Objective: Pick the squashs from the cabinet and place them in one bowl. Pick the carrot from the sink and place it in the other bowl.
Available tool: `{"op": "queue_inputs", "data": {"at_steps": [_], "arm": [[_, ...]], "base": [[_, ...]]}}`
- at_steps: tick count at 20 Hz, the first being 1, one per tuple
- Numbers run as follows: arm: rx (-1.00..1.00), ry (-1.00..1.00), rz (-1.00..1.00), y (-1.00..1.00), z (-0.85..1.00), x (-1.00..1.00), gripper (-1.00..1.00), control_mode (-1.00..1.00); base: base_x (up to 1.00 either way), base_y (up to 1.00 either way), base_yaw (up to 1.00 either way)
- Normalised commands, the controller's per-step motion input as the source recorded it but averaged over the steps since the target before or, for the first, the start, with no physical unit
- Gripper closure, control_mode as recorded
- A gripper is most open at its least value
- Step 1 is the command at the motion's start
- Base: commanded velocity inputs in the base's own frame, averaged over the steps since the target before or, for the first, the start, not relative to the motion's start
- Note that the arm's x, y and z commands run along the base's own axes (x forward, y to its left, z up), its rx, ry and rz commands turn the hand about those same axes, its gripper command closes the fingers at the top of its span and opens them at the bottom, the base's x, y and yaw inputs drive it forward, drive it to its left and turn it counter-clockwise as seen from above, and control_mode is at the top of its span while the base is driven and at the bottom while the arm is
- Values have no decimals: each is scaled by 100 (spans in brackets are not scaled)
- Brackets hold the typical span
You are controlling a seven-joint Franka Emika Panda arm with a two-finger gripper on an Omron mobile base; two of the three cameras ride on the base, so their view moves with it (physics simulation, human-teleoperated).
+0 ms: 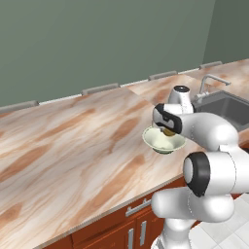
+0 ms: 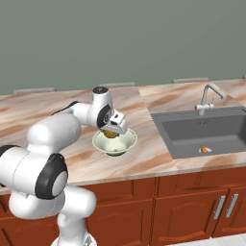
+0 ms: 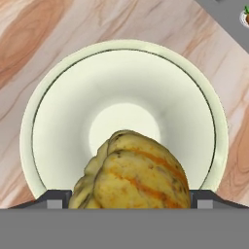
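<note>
My gripper [image 3: 126, 200] is shut on a squash [image 3: 133, 175], a ribbed yellow fruit with orange stripes that sits between the fingertips [image 3: 52, 197]. It hangs just above the pale green-cream bowl [image 3: 121, 46], over the bowl's middle. In the base views the gripper [image 2: 111, 132] and the squash [image 2: 110, 134] hover over the same bowl [image 2: 126, 142] on the marble counter, also seen from the left as bowl [image 1: 154, 141] and squash [image 1: 168, 132]. A small orange carrot [image 2: 204, 149] lies in the dark grey sink [image 2: 192, 132]. The cabinet and the other bowl are out of view.
The sink [image 1: 228, 111] with its silver tap [image 2: 207, 97] lies right of the bowl. The marble counter [image 1: 73, 146] stretches wide to the left. Red-brown low doors and drawers [image 2: 192, 202] run under the counter's front edge. A grey-green wall stands behind.
</note>
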Motion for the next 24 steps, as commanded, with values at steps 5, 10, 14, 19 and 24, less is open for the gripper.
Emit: {"op": "queue_inputs", "data": {"at_steps": [5, 10, 14, 19, 24], "arm": [[0, 0, 0, -1, -19, 4, 100, -100], [0, 0, 0, -2, -19, 1, 100, -100], [0, 0, 0, -1, -18, 0, 100, -100], [0, 0, 0, -1, -16, 0, 100, -100], [0, 0, 0, 0, -14, 0, 100, -100]], "base": [[0, 0, 0], [0, 0, 0], [0, 0, 0], [0, 0, 0], [0, 0, 0]]}}
